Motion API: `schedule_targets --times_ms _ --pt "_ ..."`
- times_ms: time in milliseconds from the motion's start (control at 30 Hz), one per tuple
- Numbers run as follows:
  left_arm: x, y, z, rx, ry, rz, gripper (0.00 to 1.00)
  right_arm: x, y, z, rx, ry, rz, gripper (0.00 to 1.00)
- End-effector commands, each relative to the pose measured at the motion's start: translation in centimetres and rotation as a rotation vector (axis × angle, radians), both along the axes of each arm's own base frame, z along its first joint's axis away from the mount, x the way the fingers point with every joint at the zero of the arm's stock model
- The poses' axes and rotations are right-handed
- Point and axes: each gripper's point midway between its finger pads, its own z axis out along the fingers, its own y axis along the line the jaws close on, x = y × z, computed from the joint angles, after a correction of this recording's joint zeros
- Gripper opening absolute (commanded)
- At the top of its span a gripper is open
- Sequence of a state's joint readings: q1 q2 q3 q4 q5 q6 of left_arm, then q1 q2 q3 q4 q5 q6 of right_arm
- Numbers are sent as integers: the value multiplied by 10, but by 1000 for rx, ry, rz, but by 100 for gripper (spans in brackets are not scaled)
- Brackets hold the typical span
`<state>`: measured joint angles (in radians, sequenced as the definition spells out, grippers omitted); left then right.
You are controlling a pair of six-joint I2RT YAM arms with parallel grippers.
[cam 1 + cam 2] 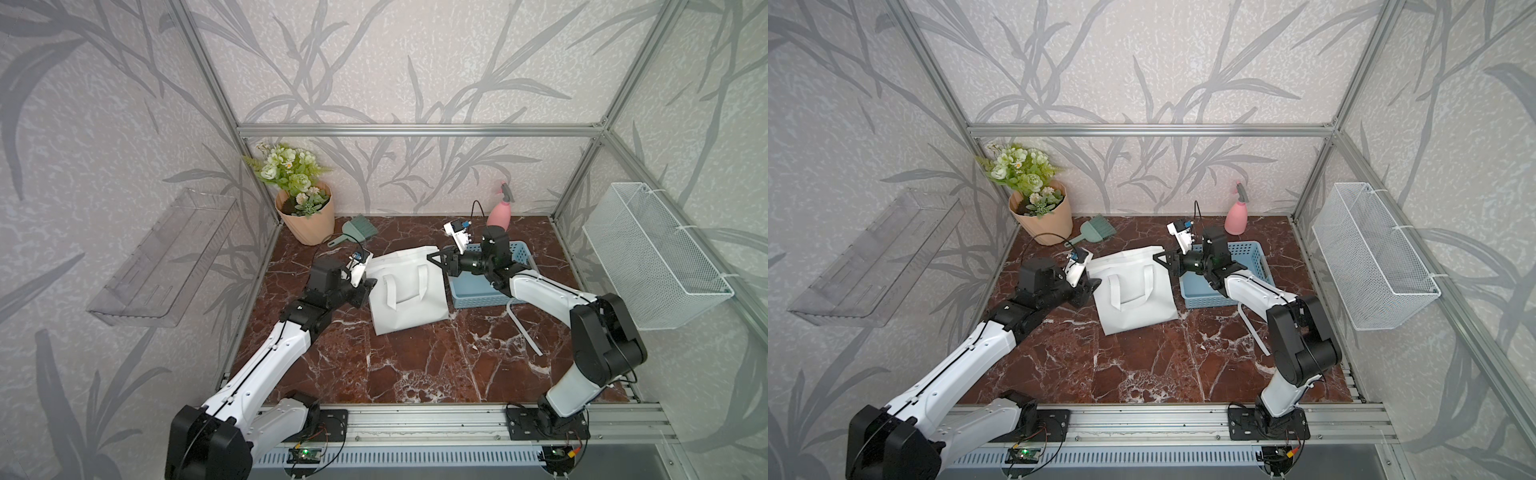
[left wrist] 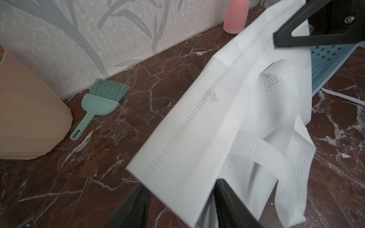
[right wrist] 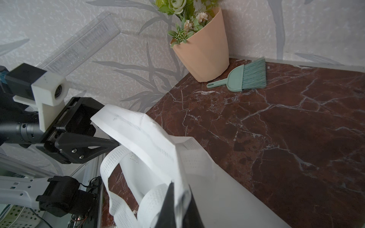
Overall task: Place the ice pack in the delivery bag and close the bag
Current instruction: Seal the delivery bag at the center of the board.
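A red-brown marble tabletop (image 1: 415, 374) inside a wallpapered enclosure, seen from above, with two robot arms reaching in from the near edge. The white fabric delivery bag (image 1: 415, 316) (image 1: 1142, 316) sits in the middle of the tabletop, between the arms. Its lower edge rests on the marble and its upper rim is raised. One white loop handle (image 1: 390, 291) hangs against the bag's front panel.

The left end effector (image 1: 372, 282) (image 3: 110, 126) is at the left corner of the bag's rim. Its black fingers stand partly apart, with the folded corner of fabric between them. The right end effector (image 1: 432, 254) (image 3: 180, 187) is at the right corner of the rim, its fingers pinched narrow on the fabric there.

A light-blue perforated plastic basket (image 1: 478, 297) lies just beside the bag on its right, partly hidden under the right arm. At the back wall are a peach pot of artificial flowers (image 1: 307, 224), a small green hand brush (image 1: 357, 228) next to the pot, and a pink spray bottle (image 1: 498, 214) behind the basket.
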<state>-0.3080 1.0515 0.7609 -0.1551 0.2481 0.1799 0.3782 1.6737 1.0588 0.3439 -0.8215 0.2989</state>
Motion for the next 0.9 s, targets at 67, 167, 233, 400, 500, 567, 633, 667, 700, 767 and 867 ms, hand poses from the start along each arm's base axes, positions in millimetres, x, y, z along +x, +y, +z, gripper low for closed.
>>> schedule_targets --times_ms 67,167,233,400,500,567,633,667,700,767,867 --pt "9 5 26 -133 -112 -6 53 2 1 4 18 -17 11 0" --pt "14 8 28 -180 -127 -23 35 0 1 4 19 -10 19 0" --pt "18 8 31 -200 -144 -30 32 -1 1 4 18 -10 23 0" --pt "26 5 27 -230 -144 -52 46 -3 1 5 22 -7 27 0" --pt "31 7 23 -226 -135 -47 47 -5 1 7 25 -9 35 0" --pt "33 7 20 -228 -127 -51 46 -5 1 7 25 -8 35 0" --pt "33 6 17 -234 -117 -60 40 -6 2 7 26 -6 38 0" --pt "33 6 16 -238 -111 -63 36 -6 2 7 25 -7 39 0" --pt "33 5 15 -243 -108 -69 31 -6 1 7 25 -7 39 0" --pt "32 3 13 -252 -97 -84 19 -5 1 7 22 -6 34 0" --pt "30 0 9 -264 -78 -102 16 -5 0 7 17 -8 28 0"
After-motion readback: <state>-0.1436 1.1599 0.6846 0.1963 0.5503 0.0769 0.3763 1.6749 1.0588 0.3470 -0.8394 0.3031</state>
